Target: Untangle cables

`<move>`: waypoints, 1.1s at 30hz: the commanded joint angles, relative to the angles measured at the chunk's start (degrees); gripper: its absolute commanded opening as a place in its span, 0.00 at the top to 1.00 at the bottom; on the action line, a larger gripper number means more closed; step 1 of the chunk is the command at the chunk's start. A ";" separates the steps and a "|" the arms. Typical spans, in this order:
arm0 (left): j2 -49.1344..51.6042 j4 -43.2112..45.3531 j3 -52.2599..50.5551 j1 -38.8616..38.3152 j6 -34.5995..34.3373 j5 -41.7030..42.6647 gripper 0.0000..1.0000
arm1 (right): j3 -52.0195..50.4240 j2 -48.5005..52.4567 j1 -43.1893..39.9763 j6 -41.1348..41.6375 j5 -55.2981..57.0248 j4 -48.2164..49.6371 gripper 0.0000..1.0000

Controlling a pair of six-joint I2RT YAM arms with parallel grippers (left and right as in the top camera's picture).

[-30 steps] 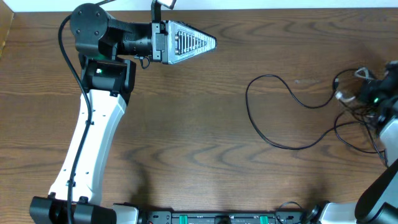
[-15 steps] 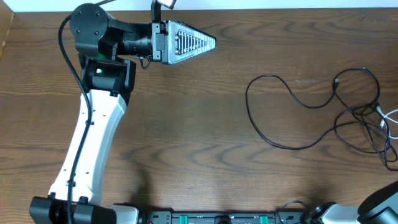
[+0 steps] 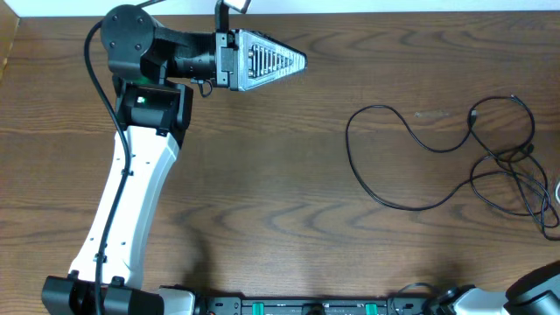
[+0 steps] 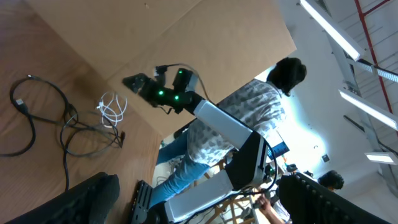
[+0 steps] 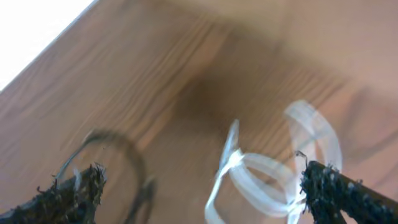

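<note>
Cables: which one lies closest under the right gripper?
The white cable, coiled in small loops beneath the right gripper; the black cable sprawls in wide loops.

The black cable (image 3: 347,140) is thin and lies slack on the table (image 3: 262,192), on its right half. Its left part sweeps out in one wide open loop. Toward the right edge it bunches into a loose tangle of smaller overlapping loops, with a small plug (image 3: 473,114) lying at the top of that tangle. The white cable (image 4: 113,107) is shorter. It is gathered in a few tight coils just beside the black tangle, at the far right edge of the table, and looks blurred in the right wrist view.
</note>
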 commanded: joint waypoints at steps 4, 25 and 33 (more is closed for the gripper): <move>-0.04 0.46 1.22 -0.17 0.15 1.14 0.13 | 0.76 -1.01 3.89 1.55 -2.05 -9.20 0.01; -0.04 0.46 1.22 -0.15 0.15 1.16 0.13 | -4.96 -0.96 7.06 1.53 4.46 -20.87 0.32; -0.04 0.46 1.22 -0.15 0.13 1.16 0.13 | -7.61 -0.90 7.41 -5.09 -2.38 -17.99 0.35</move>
